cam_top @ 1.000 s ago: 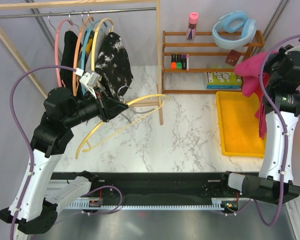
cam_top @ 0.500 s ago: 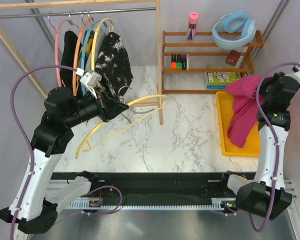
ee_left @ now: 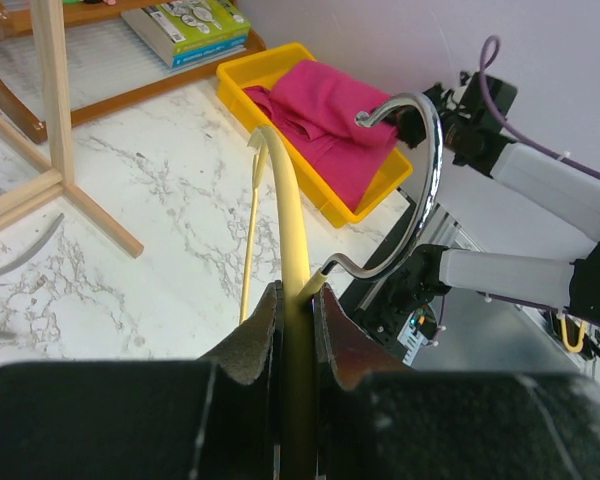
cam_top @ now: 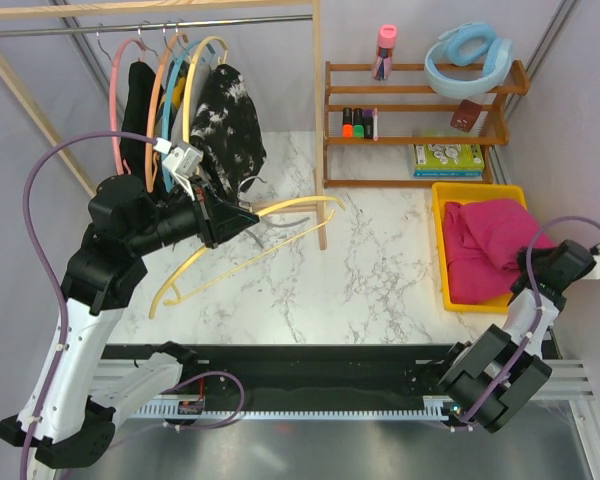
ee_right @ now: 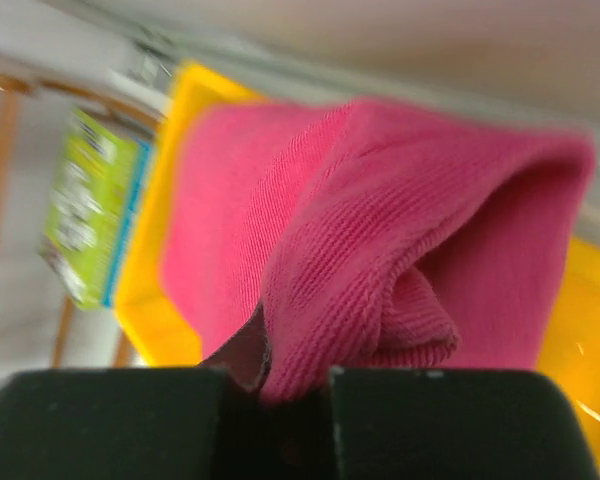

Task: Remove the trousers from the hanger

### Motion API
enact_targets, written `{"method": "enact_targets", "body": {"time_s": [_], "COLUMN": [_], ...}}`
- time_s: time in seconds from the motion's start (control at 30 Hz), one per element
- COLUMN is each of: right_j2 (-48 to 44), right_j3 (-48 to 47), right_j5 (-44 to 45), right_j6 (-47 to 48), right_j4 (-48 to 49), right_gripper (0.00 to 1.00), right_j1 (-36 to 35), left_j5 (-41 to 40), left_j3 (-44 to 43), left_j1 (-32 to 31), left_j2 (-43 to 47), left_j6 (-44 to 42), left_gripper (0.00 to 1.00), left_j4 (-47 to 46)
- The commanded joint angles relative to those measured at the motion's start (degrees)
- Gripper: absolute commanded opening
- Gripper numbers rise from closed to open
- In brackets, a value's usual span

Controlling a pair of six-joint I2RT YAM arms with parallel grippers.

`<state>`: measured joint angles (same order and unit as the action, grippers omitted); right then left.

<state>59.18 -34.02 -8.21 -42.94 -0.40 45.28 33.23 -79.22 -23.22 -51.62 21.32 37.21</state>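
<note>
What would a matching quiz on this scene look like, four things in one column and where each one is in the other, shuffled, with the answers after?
Things:
1. trousers
2. pale-yellow hanger
3. black-and-white garment
4. green book

Places:
A. on the wooden shelf rack
B. in the yellow tray
C. hanging from the rail
D. clamped in the left gripper

Pairs: 1-B, 2-D, 3-C, 4-A

Top camera looks steeply down from behind. Left wrist camera sights past the left gripper point(ee_left: 295, 300) to the distant yellow tray point(ee_left: 242, 72); right wrist camera sees that tray close beyond the right gripper point(ee_right: 280, 385).
</note>
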Motion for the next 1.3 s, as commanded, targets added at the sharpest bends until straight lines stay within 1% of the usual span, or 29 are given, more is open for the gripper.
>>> {"method": "enact_targets", "body": {"time_s": [0.0, 0.1, 0.17, 0.2, 0.23, 0.27, 0.3, 0.33, 0.37, 0.4, 0.43, 0.47, 0.53, 0.57, 0.6, 0.63, 0.67, 0.7, 0.8, 0.9, 1.0, 1.1, 1.13, 1.2, 1.23, 1.27], "right_j2": [0.85, 0.94, 0.15, 0.06, 0.58, 0.85, 1.2, 0.59, -0.37, -1.6, -4.57, -5.9, -6.62, -6.01, -5.05, -2.43, -1.27, -0.65, -2.92, -5.12, -6.61, -9.16, -9.08, -6.73, -6.01, -5.57], "right_j3": [6.33, 8.35, 11.76, 12.48, 13.18, 13.63, 13.37, 12.84, 10.32, 8.29, 5.83, 0.85, -4.62, -10.13, -12.97, -15.61, -20.16, -21.6, -23.46, -24.69, -25.83, -27.15, -27.59, -29.78, -30.75, -31.89], "right_j5": [-6.3, -7.52, -7.0, -6.48, -6.12, -7.16, -8.22, -8.14, -5.97, -2.72, 6.18, 10.45, 17.66, 22.14, 24.79, 27.34, 29.89, 34.35, 41.23, 43.27, 42.93, 36.53, 31.37, 25.72, 23.26, 21.15], "right_j6": [2.05, 4.87, 5.23, 5.58, 5.76, 5.67, 5.59, 5.32, 5.84, 6.63, 7.25, 8.56, 9.36, 9.62, 9.54, 9.28, 8.93, 8.92, 8.4, 9.71, 10.77, 13.14, 13.84, 16.65, 17.27, 17.88], "right_j4": [5.68, 3.66, 3.22, 2.69, 2.34, 1.73, 0.85, -0.03, -4.99, -8.09, -14.04, -16.71, -21.46, -26.27, -28.66, -34.34, -36.75, -38.43, -41.69, -44.41, -45.74, -44.87, -43.82, -44.06, -45.37, -45.73], "right_gripper": [0.0, 0.0, 0.01, 0.17, 0.28, 0.35, 0.5, 0.59, 0.67, 0.84, 0.92, 0.98, 0.98, 0.98, 0.98, 0.98, 0.98, 0.98, 0.98, 0.98, 0.98, 0.98, 0.98, 0.98, 0.98, 0.98], "right_j1": [-1.06, -1.42, -1.42, -1.42, -1.33, -1.42, -1.51, -1.94, -2.73, -5.61, -7.55, -11.49, -14.76, -17.21, -18.46, -19.95, -22.75, -24.26, -29.01, -30.07, -32.0, -34.11, -34.72, -37.18, -38.76, -42.95], "left_j5": [1.92, 2.36, 2.45, 2.28, 2.45, 2.62, 2.71, 2.63, 2.71, 2.71, 2.71, 2.97, 3.41, 3.5, 3.59, 3.85, 4.03, 4.12, 4.38, 4.82, 4.56, 2.9, 0.89, -0.97, -2.72, -3.87], "left_j3": [-0.15, 0.99, 1.61, 2.14, 2.49, 2.58, 2.75, 2.93, 2.93, 2.93, 2.84, 2.76, 2.84, 2.76, 2.76, 2.76, 2.84, 2.84, 3.19, 3.81, 4.16, 3.99, 3.9, 3.11, 2.67, 2.23], "left_j1": [0.11, 0.11, 0.11, 0.11, 0.11, 0.11, 0.11, 0.19, 0.11, 0.11, 0.11, 0.11, 0.11, 0.11, 0.11, 0.11, 0.11, 0.11, 0.11, 0.11, 0.11, 0.11, 0.11, 0.11, 0.11, 0.02], "left_j2": [0.46, 1.07, 1.43, 1.6, 1.78, 1.96, 2.13, 2.31, 2.48, 2.57, 2.66, 2.57, 2.57, 2.49, 2.48, 2.48, 2.4, 2.48, 2.57, 3.1, 3.45, 3.89, 4.33, 4.68, 4.68, 4.51], "left_j6": [-1.11, -0.76, -0.58, -0.49, -0.4, -0.32, -0.05, 0.04, 0.12, 0.3, 0.47, 0.56, 0.74, 0.74, 0.83, 0.74, 0.74, 0.65, 0.56, 0.56, 0.39, 0.56, 0.65, 0.65, 0.48, 0.13], "left_gripper": [0.02, 0.02, 0.02, 0.02, 0.02, 0.02, 0.02, 0.02, 0.02, 0.02, 0.02, 0.02, 0.02, 0.02, 0.02, 0.02, 0.02, 0.02, 0.02, 0.02, 0.02, 0.02, 0.02, 0.02, 0.02, 0.02], "left_j4": [-2.58, -3.28, -3.63, -3.81, -3.81, -3.99, -4.08, -4.08, -4.08, -4.16, -4.25, -4.34, -4.43, -4.43, -4.6, -4.6, -4.52, -4.52, -4.6, -4.6, -4.6, -4.6, -4.78, -4.96, -4.96, -5.04]}}
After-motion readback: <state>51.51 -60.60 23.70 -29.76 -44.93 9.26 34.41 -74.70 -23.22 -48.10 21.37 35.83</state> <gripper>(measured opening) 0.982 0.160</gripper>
